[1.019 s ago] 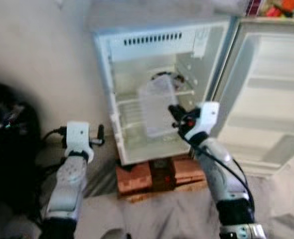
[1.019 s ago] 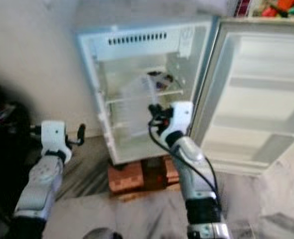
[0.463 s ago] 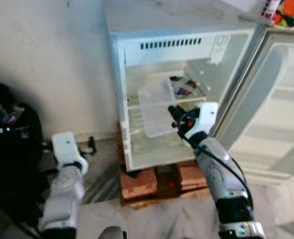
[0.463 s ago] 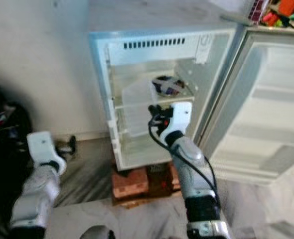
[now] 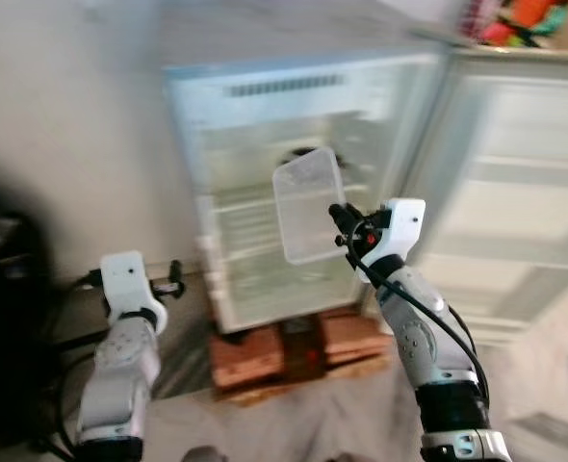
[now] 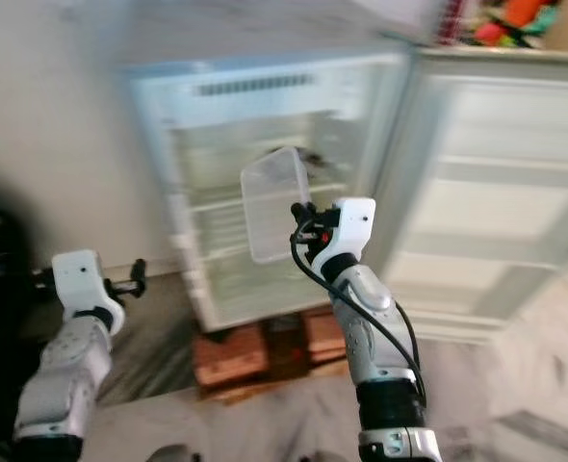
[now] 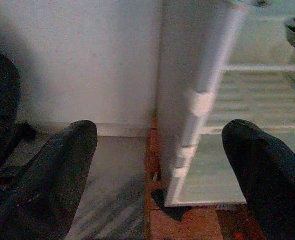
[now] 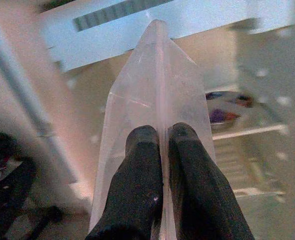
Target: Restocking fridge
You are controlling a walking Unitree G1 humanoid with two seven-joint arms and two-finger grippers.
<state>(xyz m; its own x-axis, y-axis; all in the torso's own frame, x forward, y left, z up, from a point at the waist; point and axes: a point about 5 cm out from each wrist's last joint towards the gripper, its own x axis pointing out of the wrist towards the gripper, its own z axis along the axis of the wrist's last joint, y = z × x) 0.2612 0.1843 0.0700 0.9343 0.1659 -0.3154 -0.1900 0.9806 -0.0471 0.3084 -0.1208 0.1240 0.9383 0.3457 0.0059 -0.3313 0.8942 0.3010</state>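
Blurred, no legible writing — right gripper clamps a clear container before the fridge; left gripper spread wide.

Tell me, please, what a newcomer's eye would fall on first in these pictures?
First, the clear plastic tub that the right claw pinches by its rim and holds up in front of the open fridge. Next, the fridge itself, standing on red bricks with its door swung wide to the right. The left claw hangs open, low beside the fridge.
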